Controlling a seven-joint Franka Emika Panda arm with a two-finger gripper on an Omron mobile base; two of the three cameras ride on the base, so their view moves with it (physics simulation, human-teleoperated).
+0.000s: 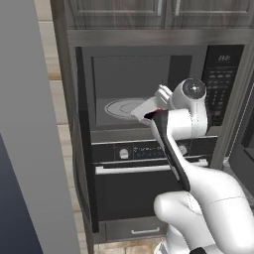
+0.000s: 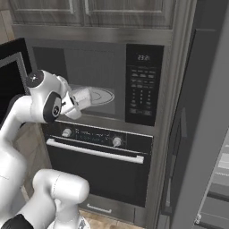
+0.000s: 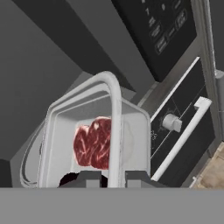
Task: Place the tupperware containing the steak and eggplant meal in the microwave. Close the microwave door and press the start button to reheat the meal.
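The microwave (image 1: 134,74) stands with its grey cavity open and the round turntable (image 1: 121,106) showing. Its door (image 2: 11,76) is swung out to the left. My gripper (image 3: 109,178) is shut on the near rim of the tupperware (image 3: 94,127), one finger on each side of the wall. The whitish tub (image 1: 145,109) hangs tilted at the cavity's front opening, over the turntable's near right edge. Inside lie a red steak (image 3: 94,144) and a dark lump (image 3: 70,178) by the fingertips. In the right base view the tupperware (image 2: 85,97) sticks out ahead of my hand toward the turntable.
The keypad strip (image 2: 143,85) with its clock is right of the cavity. Below sits the knobbed oven (image 2: 96,152) with a horizontal silver bar (image 3: 183,135). A tall dark panel (image 2: 205,134) stands close at the right, and wooden cabinets (image 1: 158,12) hang above.
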